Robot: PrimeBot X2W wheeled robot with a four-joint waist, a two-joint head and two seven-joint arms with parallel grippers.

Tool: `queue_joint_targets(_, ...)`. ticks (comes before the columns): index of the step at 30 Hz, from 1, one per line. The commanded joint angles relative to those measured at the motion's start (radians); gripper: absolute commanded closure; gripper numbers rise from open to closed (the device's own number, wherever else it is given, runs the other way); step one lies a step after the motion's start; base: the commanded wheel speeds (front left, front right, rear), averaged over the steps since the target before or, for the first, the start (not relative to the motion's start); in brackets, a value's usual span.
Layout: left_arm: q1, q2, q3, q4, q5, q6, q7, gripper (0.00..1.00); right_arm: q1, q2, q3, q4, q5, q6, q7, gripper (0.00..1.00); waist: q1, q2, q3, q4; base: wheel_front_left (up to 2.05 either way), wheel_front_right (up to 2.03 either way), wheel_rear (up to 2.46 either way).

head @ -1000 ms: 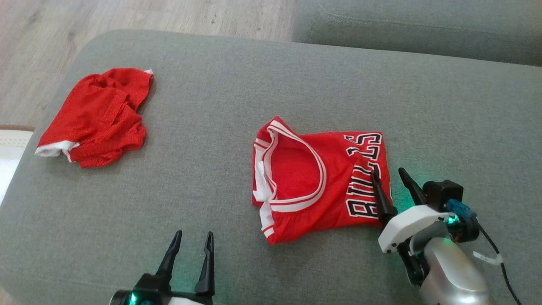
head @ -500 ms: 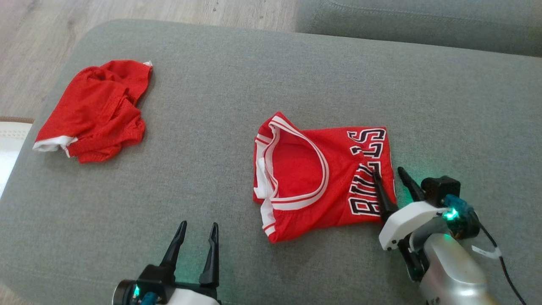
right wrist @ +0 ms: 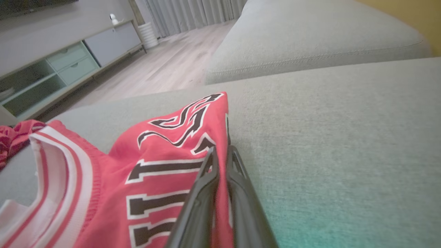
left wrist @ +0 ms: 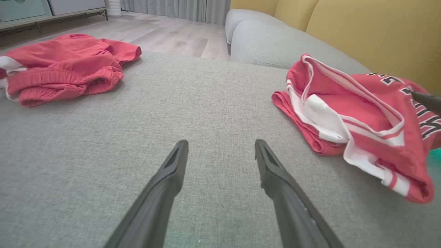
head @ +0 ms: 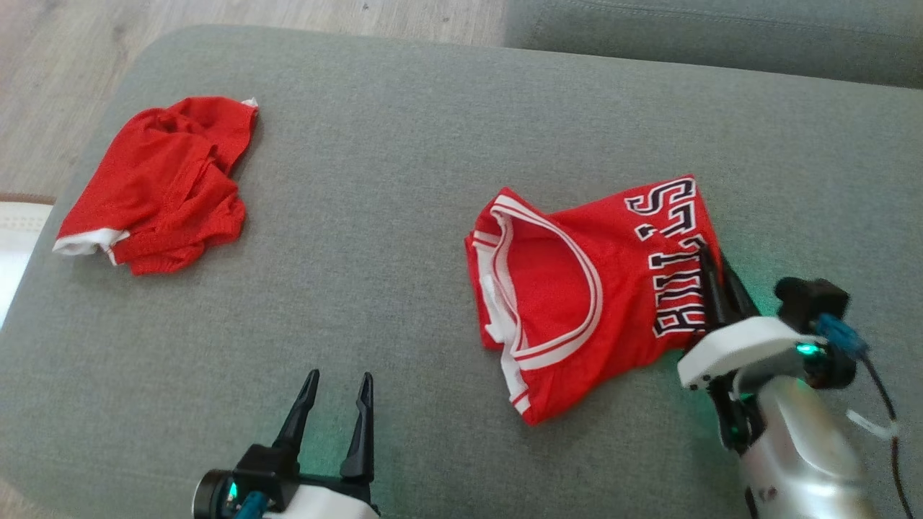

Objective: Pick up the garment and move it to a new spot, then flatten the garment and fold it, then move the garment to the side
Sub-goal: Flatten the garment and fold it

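Observation:
The garment, a folded red jersey with white trim and black lettering, lies on the grey sofa cushion, right of centre. My right gripper is shut on the jersey's right edge, beside the lettering. The right wrist view shows the two fingers pressed together on the red fabric at the gripper. That edge is lifted a little and the jersey is skewed. My left gripper stands open over bare cushion at the lower left, apart from the jersey, with nothing between its fingers.
A crumpled pair of red shorts lies at the cushion's far left, near its edge. Wooden floor lies beyond it. Another grey cushion adjoins at the back right, under a yellow backrest. A low cabinet stands across the room.
My right gripper has gone from open to shut on the jersey's right edge. It has drawn the jersey to the right and turned it. The left arm has hardly moved.

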Motion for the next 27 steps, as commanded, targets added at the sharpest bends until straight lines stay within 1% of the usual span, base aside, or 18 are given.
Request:
queue_joint_targets(1,-0.026,-0.001,0.035,-0.031,-0.007,0.006,-0.008,0.0,0.026,0.0,0.005,-0.062,0.016,0.002,-0.014,1.0,0.0,0.0,-0.003,-0.006,0.0,0.0,0.0)
queue_joint_targets(4,-0.023,-0.001,0.038,-0.032,-0.011,0.007,-0.008,0.0,0.092,0.0,-0.027,-0.124,0.021,0.002,-0.014,1.0,0.0,0.0,-0.01,-0.019,0.0,0.0,0.0)
queue_joint_targets(7,-0.021,-0.001,0.04,-0.031,-0.01,0.005,-0.008,0.0,0.137,0.0,-0.061,-0.104,-0.009,0.002,-0.014,1.0,0.0,0.0,-0.018,-0.039,0.0,0.0,0.0)
queue_joint_targets(8,-0.021,-0.001,0.04,-0.029,-0.01,0.005,-0.008,0.0,0.143,0.0,-0.075,-0.086,-0.02,0.002,-0.014,0.64,0.0,0.0,-0.021,-0.045,0.0,0.0,0.0)
queue_joint_targets(9,-0.022,-0.001,0.04,-0.027,-0.008,0.003,-0.008,0.0,0.145,0.0,-0.088,-0.071,-0.03,0.002,-0.014,0.0,0.0,0.0,-0.025,-0.051,0.0,0.0,0.0)
queue_joint_targets(11,-0.025,-0.001,0.041,-0.028,-0.006,0.003,-0.008,0.0,0.142,0.0,-0.103,-0.07,-0.042,0.002,-0.014,0.0,0.0,0.0,-0.029,-0.063,0.0,0.0,0.0)
queue_joint_targets(13,-0.028,-0.001,0.044,-0.029,-0.003,0.005,-0.008,0.0,0.14,0.0,-0.113,-0.113,-0.063,0.002,-0.014,0.0,0.0,0.0,-0.033,-0.074,0.0,0.0,0.0)
queue_joint_targets(15,-0.032,-0.001,0.048,-0.03,0.0,0.007,-0.008,0.0,0.146,0.0,-0.116,-0.198,-0.093,0.002,-0.014,0.0,0.0,0.0,-0.039,-0.085,0.0,0.0,0.0)
queue_joint_targets(19,-0.036,-0.001,0.067,-0.034,0.015,0.008,-0.008,0.0,0.192,0.0,-0.087,-0.392,-0.171,0.002,-0.014,0.0,0.0,0.0,-0.056,-0.104,0.0,0.0,0.0)
queue_joint_targets(21,-0.035,-0.001,0.08,-0.035,0.025,0.009,-0.008,0.0,0.223,0.0,-0.069,-0.449,-0.199,0.002,-0.014,0.0,0.0,0.0,-0.068,-0.113,0.0,0.0,0.0)
queue_joint_targets(24,-0.026,-0.001,0.102,-0.036,0.043,0.008,-0.008,0.0,0.269,0.0,-0.049,-0.473,-0.217,0.002,-0.014,0.0,0.0,0.0,-0.091,-0.127,0.0,0.0,0.0)
queue_joint_targets(27,-0.013,-0.001,0.112,-0.036,0.052,0.007,-0.008,0.0,0.3,0.0,-0.034,-0.467,-0.221,0.002,-0.014,0.0,0.0,0.0,-0.107,-0.136,0.0,0.0,0.0)
